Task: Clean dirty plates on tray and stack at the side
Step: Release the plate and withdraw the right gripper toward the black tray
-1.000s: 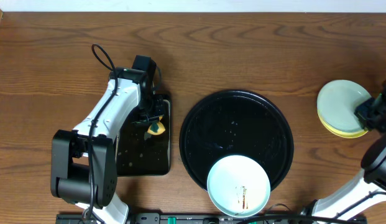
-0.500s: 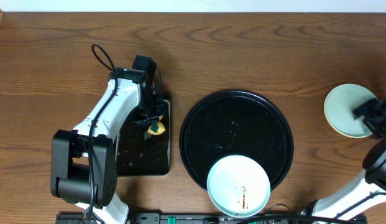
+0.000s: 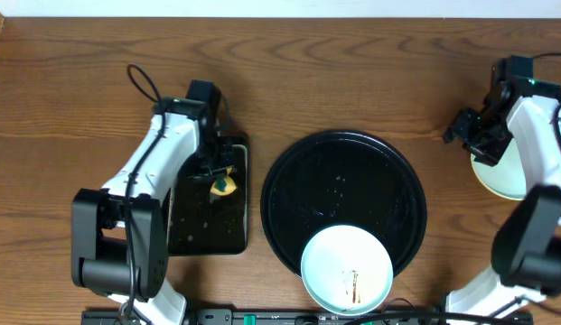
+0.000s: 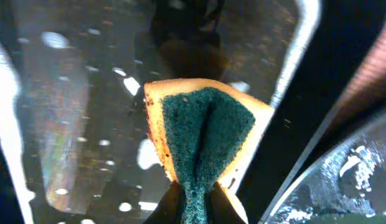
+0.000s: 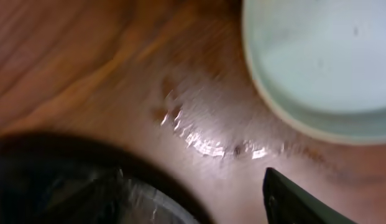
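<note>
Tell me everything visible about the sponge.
The sponge is yellow foam with a dark green scouring face, pinched at one end so it folds along a middle crease. The left gripper is shut on it. It sits over the small rectangular black tray, whose glossy surface is spotted with droplets; whether it touches the tray cannot be told.

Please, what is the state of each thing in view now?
round tray: wet
pale blue plate: on the round tray, smeared brown
side plate: clean, not held
sponge: folded, pinched
left gripper: shut on the sponge
right gripper: open, empty
rectangular tray: wet
</note>
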You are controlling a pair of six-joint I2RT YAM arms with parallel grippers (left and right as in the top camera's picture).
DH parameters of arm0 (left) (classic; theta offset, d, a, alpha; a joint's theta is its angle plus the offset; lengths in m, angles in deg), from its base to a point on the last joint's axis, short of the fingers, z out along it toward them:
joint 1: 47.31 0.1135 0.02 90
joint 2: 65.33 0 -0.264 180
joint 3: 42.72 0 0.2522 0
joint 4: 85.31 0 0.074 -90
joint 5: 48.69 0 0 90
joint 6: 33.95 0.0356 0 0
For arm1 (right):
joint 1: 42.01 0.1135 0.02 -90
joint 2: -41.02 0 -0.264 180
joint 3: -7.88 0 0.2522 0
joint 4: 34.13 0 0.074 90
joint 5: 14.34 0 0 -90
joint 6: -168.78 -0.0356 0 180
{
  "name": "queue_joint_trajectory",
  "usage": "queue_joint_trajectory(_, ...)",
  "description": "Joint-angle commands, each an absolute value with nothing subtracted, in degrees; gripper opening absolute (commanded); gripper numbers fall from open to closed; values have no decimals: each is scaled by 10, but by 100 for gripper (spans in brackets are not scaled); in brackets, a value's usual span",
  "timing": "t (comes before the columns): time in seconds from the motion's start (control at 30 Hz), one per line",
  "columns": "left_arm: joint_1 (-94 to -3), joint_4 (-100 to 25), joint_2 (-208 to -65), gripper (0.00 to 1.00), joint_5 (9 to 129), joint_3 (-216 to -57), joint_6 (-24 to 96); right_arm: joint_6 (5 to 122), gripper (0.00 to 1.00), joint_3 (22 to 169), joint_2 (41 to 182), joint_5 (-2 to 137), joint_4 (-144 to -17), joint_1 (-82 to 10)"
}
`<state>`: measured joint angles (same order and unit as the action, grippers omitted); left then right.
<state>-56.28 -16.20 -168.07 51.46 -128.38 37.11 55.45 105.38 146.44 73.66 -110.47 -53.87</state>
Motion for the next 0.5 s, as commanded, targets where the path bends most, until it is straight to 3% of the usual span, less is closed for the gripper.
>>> queue_joint_trajectory(0.0, -527, -162, -1676, 8, 507, -1274, 390, 565, 70, 1063, 1405, 717, -1144, -515)
queue_joint_trajectory(0.1, -504, -174, -1676, 8, 508, -1253, 395, 559, 62, 1063, 1370, 709, -1182, -488)
queue_joint_trajectory(0.27, -484, -191, -1676, 8, 513, -1215, 395, 541, 59, 1063, 1326, 693, -1230, -429)
queue_joint_trajectory(0.33, -484, -195, -1676, 8, 514, -1206, 395, 531, 52, 1061, 1317, 693, -1248, -403)
queue_joint_trajectory(0.47, -484, -197, -1676, 8, 514, -1201, 395, 513, 48, 1040, 1306, 687, -1267, -339)
